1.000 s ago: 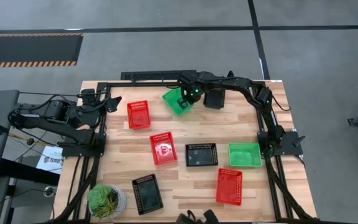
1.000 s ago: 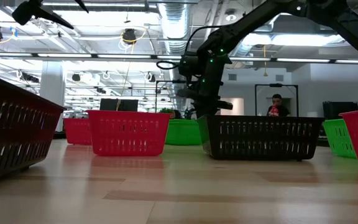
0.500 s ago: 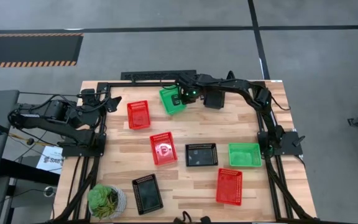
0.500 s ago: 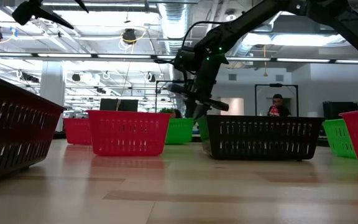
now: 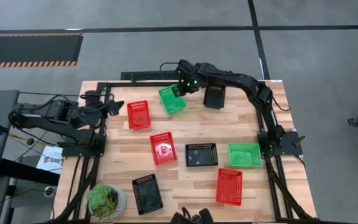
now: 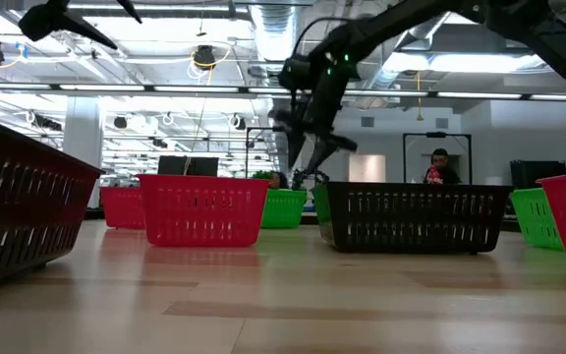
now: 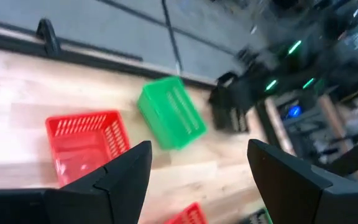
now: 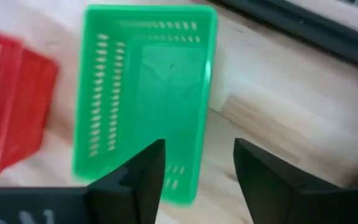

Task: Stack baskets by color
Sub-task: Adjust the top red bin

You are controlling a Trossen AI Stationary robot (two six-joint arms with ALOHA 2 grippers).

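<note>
A green basket (image 5: 172, 101) (image 8: 142, 93) rests flat on its base on the table near the far edge, just right of a red basket (image 5: 138, 114). My right gripper (image 5: 180, 88) (image 8: 197, 165) hangs open above the green basket's far end, pointing steeply down and touching nothing; the low view shows it (image 6: 309, 157) well above the baskets. My left gripper (image 5: 115, 106) (image 7: 197, 180) waits open over the table's left side, facing the red and green baskets. A second green basket (image 5: 245, 155) sits at the right.
Two more red baskets (image 5: 163, 148) (image 5: 229, 186) and two black ones (image 5: 201, 155) (image 5: 147, 193) lie spread over the middle and near part of the table. A dark boxy thing (image 5: 215, 97) stands right of the green basket. A potted plant (image 5: 107, 200) is at the near left corner.
My right gripper has opened and let go of the green basket, then risen and drawn toward the far edge. The basket, tilted in the grip before, has shifted a little toward the table's left and now lies flat on the table.
</note>
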